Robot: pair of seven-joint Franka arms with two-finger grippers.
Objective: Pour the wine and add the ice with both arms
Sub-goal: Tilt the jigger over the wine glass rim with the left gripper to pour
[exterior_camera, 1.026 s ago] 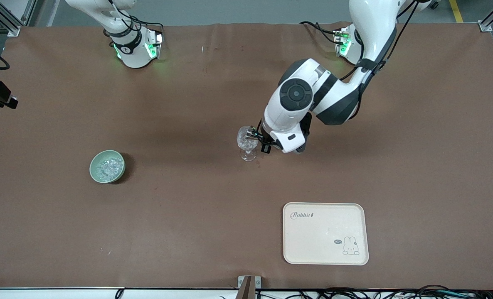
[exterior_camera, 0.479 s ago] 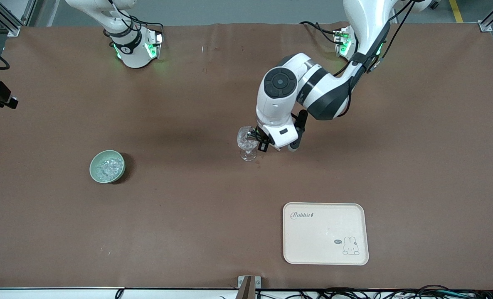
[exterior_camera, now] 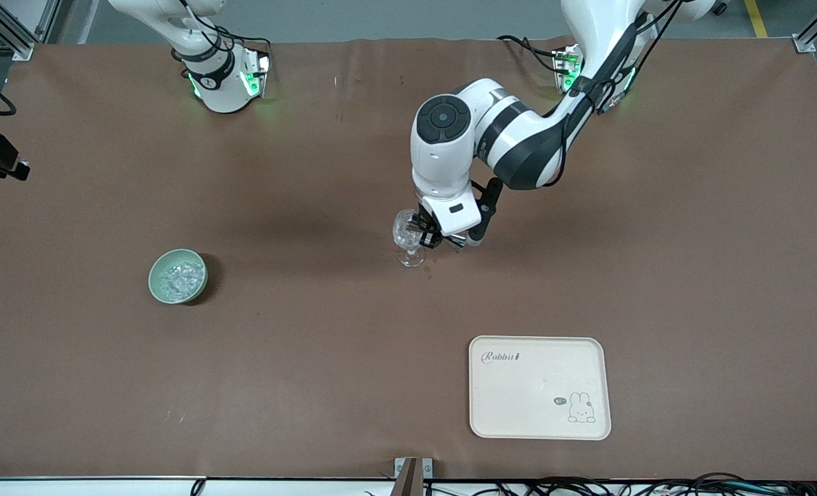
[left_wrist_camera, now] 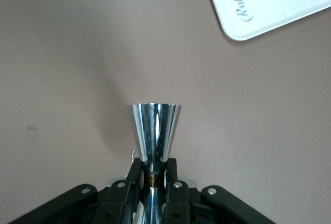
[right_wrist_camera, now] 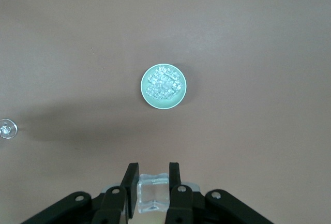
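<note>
My left gripper (exterior_camera: 430,238) is shut on a shiny metal jigger (left_wrist_camera: 154,131), clamped at its narrow waist, right beside the bowl of the clear stemmed glass (exterior_camera: 408,238) standing mid-table. In the left wrist view the left gripper (left_wrist_camera: 153,164) points the jigger's open mouth sideways. My right gripper (right_wrist_camera: 153,178) is shut on one clear ice cube (right_wrist_camera: 153,193), high over the pale green bowl (right_wrist_camera: 163,87) of ice (right_wrist_camera: 164,83). The right gripper is at the left edge of the front view. The bowl (exterior_camera: 178,275) sits toward the right arm's end. The small glass also shows in the right wrist view (right_wrist_camera: 8,129).
A cream tray (exterior_camera: 539,387) with a rabbit print lies nearer the front camera than the glass, toward the left arm's end; its corner shows in the left wrist view (left_wrist_camera: 269,1). The brown table cover (exterior_camera: 312,358) spans everything.
The left arm's wrist and elbow have swung toward the right arm's end, turning the hand, while its gripper stays at the glass with the jigger. Bowl, glass and tray have not moved.
</note>
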